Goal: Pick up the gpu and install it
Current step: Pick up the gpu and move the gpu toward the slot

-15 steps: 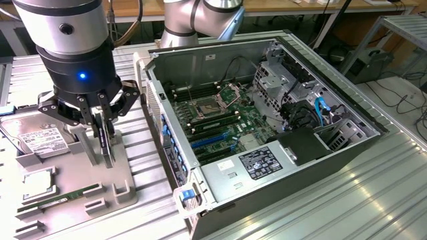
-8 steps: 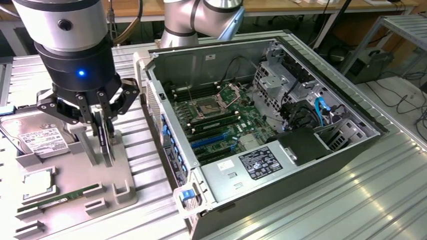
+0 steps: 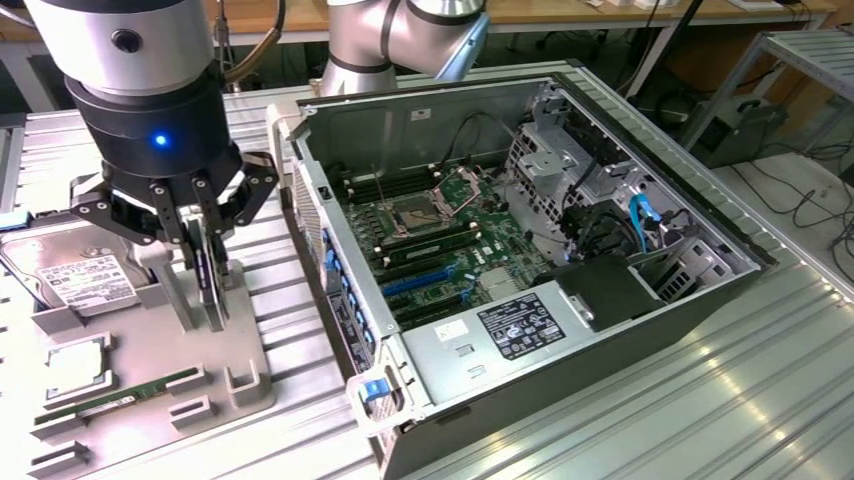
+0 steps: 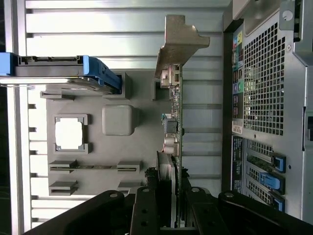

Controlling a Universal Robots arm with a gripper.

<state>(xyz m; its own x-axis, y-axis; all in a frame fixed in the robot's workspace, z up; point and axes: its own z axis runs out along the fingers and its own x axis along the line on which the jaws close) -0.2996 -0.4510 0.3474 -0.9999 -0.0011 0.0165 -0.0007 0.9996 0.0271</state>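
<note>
The gpu [image 4: 176, 112] hangs on edge from my gripper above the grey parts holder [image 3: 247, 385], left of the open computer case [image 3: 534, 250] in the exterior view. It is a thin green card, and its silver bracket [image 4: 179, 41] is at the end far from my wrist. My gripper [image 3: 207, 295] has come down over it from above. In the wrist view the gripper [image 4: 171, 208] has a black finger [image 4: 146, 210] on each side of the card, pressed against it. The card's lower edge is clear of the holder.
The holder also carries a hard drive [image 3: 74, 275] with blue rails [image 4: 100, 73], a CPU [image 3: 80, 365] and a RAM stick [image 3: 127, 395]. Inside the case, the motherboard's blue expansion slots [image 3: 420, 280] lie near the rear wall [image 4: 269, 98]. Ribbed metal table all around.
</note>
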